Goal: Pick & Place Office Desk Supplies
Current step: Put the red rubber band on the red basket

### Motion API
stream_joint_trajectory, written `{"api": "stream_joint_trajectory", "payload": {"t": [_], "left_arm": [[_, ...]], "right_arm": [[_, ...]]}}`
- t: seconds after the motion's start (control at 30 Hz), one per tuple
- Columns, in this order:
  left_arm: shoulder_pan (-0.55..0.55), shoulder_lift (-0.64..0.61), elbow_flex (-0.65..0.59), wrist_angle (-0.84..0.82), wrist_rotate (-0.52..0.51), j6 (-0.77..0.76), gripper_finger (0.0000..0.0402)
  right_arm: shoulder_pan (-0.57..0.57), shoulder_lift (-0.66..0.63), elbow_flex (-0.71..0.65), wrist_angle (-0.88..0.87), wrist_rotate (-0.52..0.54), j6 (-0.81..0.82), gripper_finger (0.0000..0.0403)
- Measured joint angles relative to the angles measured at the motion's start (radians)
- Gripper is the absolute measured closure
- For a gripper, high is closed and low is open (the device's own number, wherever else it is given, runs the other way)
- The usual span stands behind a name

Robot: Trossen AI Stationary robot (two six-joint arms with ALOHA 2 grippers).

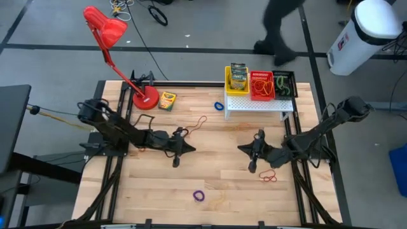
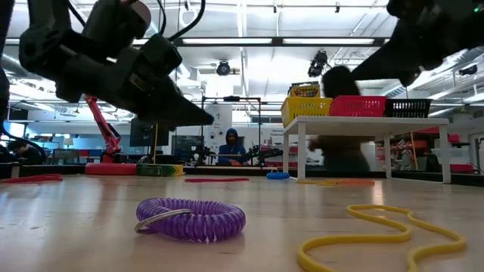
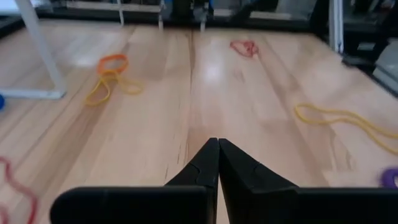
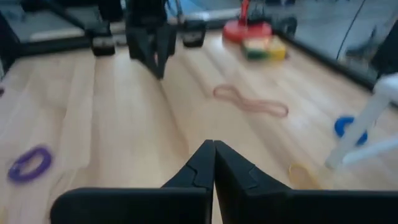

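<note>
person [image 1: 280,25]: cut off by high view's top edge | black basket [image 1: 284,84]: holds green bands | purple coil [image 3: 390,178]: cut by left wrist view's edge, blurred

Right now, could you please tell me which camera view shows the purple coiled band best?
The low view: the purple coiled band lies close in front on the table, its coils plain. The high view shows it as a small ring near the front edge. The right wrist view shows a blurred loop; the left wrist view catches only a sliver.

Grey floor [image 1: 203,28], bright ceiling lights [image 2: 242,41].
</note>
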Motion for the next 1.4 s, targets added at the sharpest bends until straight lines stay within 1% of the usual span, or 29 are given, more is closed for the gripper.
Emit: {"api": "stream_joint_trajectory", "payload": {"t": [0.1,0.2,0.3,0.43,0.53,0.63,0.73,0.83,1.0,1.13,1.4], "left_arm": [[0.001,0.083,0.0,0.144,-0.022,-0.001,0.0387],[0.002,0.153,0.0,0.285,-0.028,0.014,0.0391],[0.001,0.209,0.0,0.389,-0.026,0.037,0.0392],[0.003,0.262,0.0,0.492,-0.027,0.042,0.0391],[0.003,0.279,0.0,0.526,-0.027,0.042,0.0389],[0.003,0.283,0.0,0.527,-0.028,0.042,0.0389],[0.003,0.283,0.0,0.527,-0.027,0.047,0.0389],[0.003,0.283,0.0,0.528,-0.028,0.069,0.0389],[0.003,0.283,-0.001,0.527,-0.028,0.077,0.0389],[0.003,0.283,-0.001,0.527,-0.028,0.081,0.0389],[0.003,0.283,-0.006,0.527,-0.028,0.083,0.0389]], "right_arm": [[0.047,0.012,0.101,-0.296,-0.002,0.174,0.039],[0.097,0.059,0.223,-0.596,-0.045,0.341,0.039],[0.137,0.144,0.321,-0.806,-0.151,0.464,0.0384],[0.174,0.27,0.391,-0.948,-0.35,0.567,0.0348],[0.203,0.352,0.408,-0.996,-0.493,0.573,0.0309],[0.226,0.407,0.408,-1.012,-0.594,0.567,0.0271],[0.234,0.443,0.403,-1.02,-0.66,0.566,0.0245],[0.235,0.466,0.403,-1.018,-0.711,0.565,0.0237],[0.235,0.5,0.403,-1.018,-0.773,0.567,0.0249],[0.227,0.538,0.403,-1.016,-0.773,0.566,0.0275],[0.179,0.564,0.406,-0.994,-0.826,0.548,0.0328]]}}
